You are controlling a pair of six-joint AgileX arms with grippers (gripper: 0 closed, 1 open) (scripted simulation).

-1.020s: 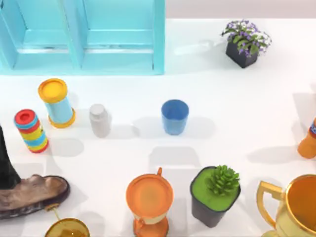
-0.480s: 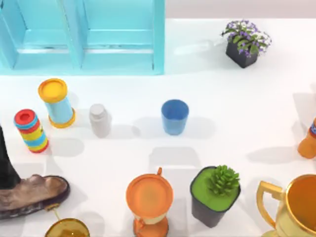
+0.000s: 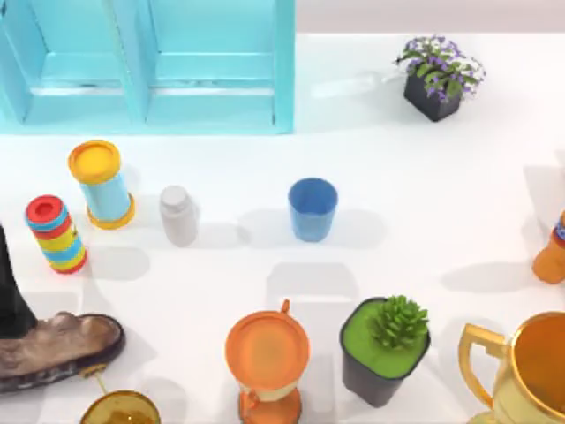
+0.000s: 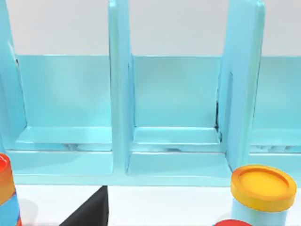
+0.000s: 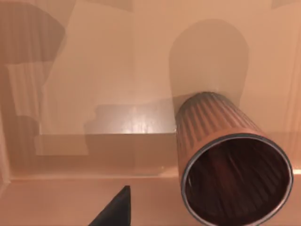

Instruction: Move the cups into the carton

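Observation:
The plain blue cup stands upright near the middle of the table, with no gripper near it. In the right wrist view the copper-brown ribbed cup rests inside the tan carton, its dark mouth turned toward the camera. A dark part of my right gripper shows at that picture's lower edge, apart from the cup. A dark part of my left gripper hangs low in front of the turquoise rack; the left arm is at the table's left edge.
The turquoise rack fills the back left. Around the blue cup stand a white bottle, a yellow-lidded cylinder, a striped stack, an orange goblet, a succulent pot and a gold trophy. A shoe lies front left.

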